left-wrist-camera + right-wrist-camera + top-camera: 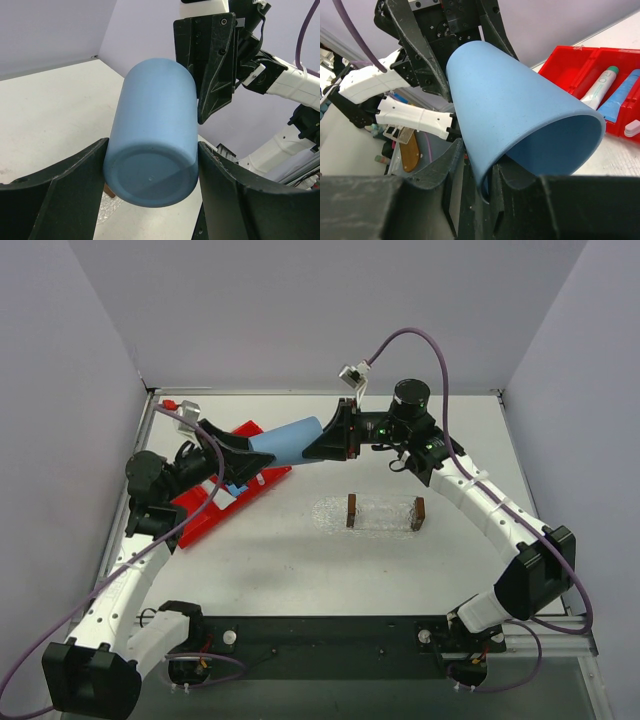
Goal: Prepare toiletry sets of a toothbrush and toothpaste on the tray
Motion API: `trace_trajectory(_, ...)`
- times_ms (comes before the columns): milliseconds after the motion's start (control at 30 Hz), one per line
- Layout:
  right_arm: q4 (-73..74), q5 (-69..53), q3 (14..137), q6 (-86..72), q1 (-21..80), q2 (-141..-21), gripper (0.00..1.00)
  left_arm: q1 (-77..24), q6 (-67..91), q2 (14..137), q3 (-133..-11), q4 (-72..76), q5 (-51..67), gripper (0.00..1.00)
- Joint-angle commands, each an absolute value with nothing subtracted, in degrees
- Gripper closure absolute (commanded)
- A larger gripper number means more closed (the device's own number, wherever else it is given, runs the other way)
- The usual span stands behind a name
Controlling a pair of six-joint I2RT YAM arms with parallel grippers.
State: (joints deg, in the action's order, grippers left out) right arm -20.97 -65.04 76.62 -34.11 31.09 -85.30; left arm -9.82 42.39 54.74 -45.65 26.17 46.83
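A round blue cup [290, 440] [155, 135] [520, 115] hangs tilted on its side in the air between both arms. My left gripper [250, 455] [152, 150] is shut on its base end, one finger on each side. My right gripper [320, 440] [485, 160] pinches the cup's rim, one finger inside and one outside. Two toothpaste tubes lie in the red bin [570, 65]: a whitish one [600, 85] and a blue one [622, 97]. The clear tray [385, 515] with a brown block at each end sits mid-table. I cannot pick out the toothbrush.
The red bin [200, 515] lies at the left, under my left arm. A small whitish rounded end [632, 128] shows in the bin at the frame's edge; I cannot tell what it is. Walls close in the table at the back and on both sides.
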Motion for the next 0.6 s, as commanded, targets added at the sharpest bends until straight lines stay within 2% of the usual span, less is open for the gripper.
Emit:
trace_trajectory(0, -22.6, -68.0, 80.2, -31.5, 31.7, -83.9, 0.87, -10.0, 38.4, 54.6, -44.7, 24.2, 44.9, 1.00)
trace_trajectory(100, -20.5, -68.1, 80.2, -29.5, 31.7, -83.2, 0.94, -10.0, 38.5, 54.6, -45.0, 24.1, 45.0, 1.00)
trace_trajectory(167, -19.1, -68.2, 80.3, -28.0, 31.6, -82.8, 0.99, -10.0, 38.5, 54.5, -45.2, 23.7, 45.1, 0.95)
trace_trajectory(400, -9.3, -67.6, 81.0, -20.0, 31.6, -80.9, 1.00, -9.8, 37.8, 54.2, -45.9, 21.7, 44.4, 0.55)
trace_trajectory(433, -8.5, -67.4, 81.0, -18.5, 31.6, -80.7, 1.00, -9.8, 37.7, 54.1, -46.0, 21.3, 44.1, 0.43)
trace_trajectory(500, -7.5, -67.1, 81.0, -17.6, 31.2, -80.1, 1.00, -9.8, 37.5, 54.1, -45.9, 20.9, 44.0, 0.35)
trace_trajectory(533, -6.6, -67.0, 80.9, -17.1, 31.2, -79.9, 1.00, -9.7, 37.5, 54.1, -46.0, 20.7, 43.9, 0.24)
trace_trajectory(567, -6.0, -66.7, 80.9, -16.2, 31.1, -79.7, 1.00, -9.6, 37.5, 54.1, -46.1, 20.7, 44.0, 0.22)
